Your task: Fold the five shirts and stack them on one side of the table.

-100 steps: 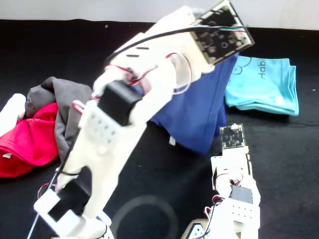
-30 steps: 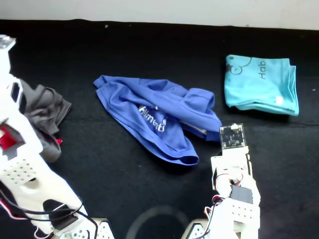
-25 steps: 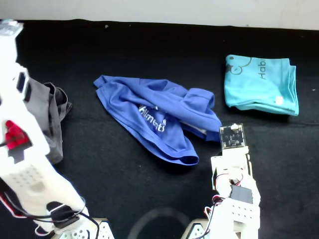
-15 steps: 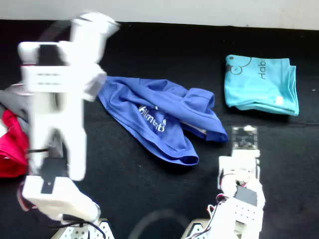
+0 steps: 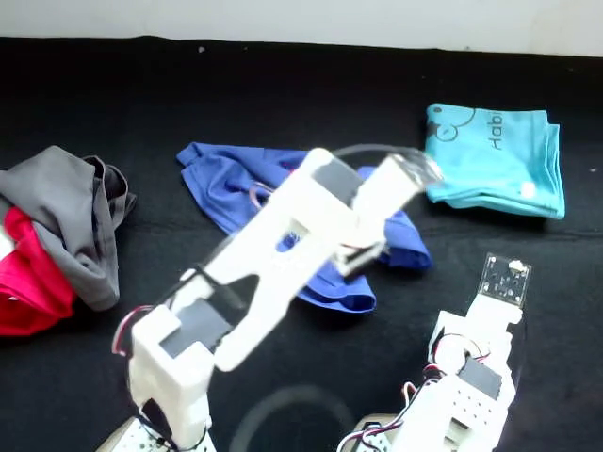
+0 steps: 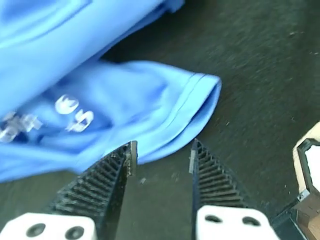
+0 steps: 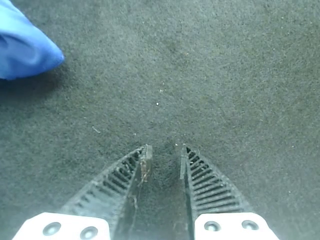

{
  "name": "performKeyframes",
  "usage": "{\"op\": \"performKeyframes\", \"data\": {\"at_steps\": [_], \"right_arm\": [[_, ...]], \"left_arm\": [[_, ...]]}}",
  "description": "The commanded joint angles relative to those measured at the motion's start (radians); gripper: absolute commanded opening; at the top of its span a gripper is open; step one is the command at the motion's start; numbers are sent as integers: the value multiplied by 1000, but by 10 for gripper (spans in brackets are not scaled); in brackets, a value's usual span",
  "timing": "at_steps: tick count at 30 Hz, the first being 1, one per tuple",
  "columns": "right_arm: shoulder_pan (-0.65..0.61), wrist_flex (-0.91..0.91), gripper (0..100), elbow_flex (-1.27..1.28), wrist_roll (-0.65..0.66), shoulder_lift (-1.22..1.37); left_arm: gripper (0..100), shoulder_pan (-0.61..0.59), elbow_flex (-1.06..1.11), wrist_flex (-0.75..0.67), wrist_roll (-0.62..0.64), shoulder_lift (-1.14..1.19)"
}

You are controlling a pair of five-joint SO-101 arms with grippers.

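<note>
Left hand [image 6: 162,152]: jaws parted to a moderate gap, nothing held, poised over the hemmed edge of the blue shirt [image 6: 100,100], which lies just past the fingertips. Right hand [image 7: 165,155]: jaws slightly apart, empty, low over bare tabletop [image 5: 283,85] near its own base, with a corner of the blue shirt a little beyond it.

State of the task, judged from the layout: one garment appears finished. The teal shirt [image 5: 495,160] lies folded into a flat rectangle at the far right side (a likely base for the stack). The blue shirt is rumpled in the middle of the tabletop, unfolded. The grey shirt [image 5: 66,202] and red shirt [image 5: 28,287] lie heaped together at the left edge, the grey draped over the red. Five shirts can be counted. By this reading, folding is roughly one-fifth complete and stacking has not begun.
</note>
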Motion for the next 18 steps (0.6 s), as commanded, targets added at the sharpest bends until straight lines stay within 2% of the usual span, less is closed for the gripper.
{"op": "performKeyframes", "data": {"at_steps": [1, 8, 13, 18], "right_arm": [[12, 5, 102, 2, -8, -13], [12, 5, 102, 2, -8, -13], [12, 5, 102, 2, -8, -13], [12, 4, 102, 2, -8, -13]], "left_arm": [[185, 77, -1, -52, 9, 33], [185, 156, -2, -147, 9, 154], [185, 147, -2, -216, 9, 231], [175, 87, -2, -207, 8, 255]]}}
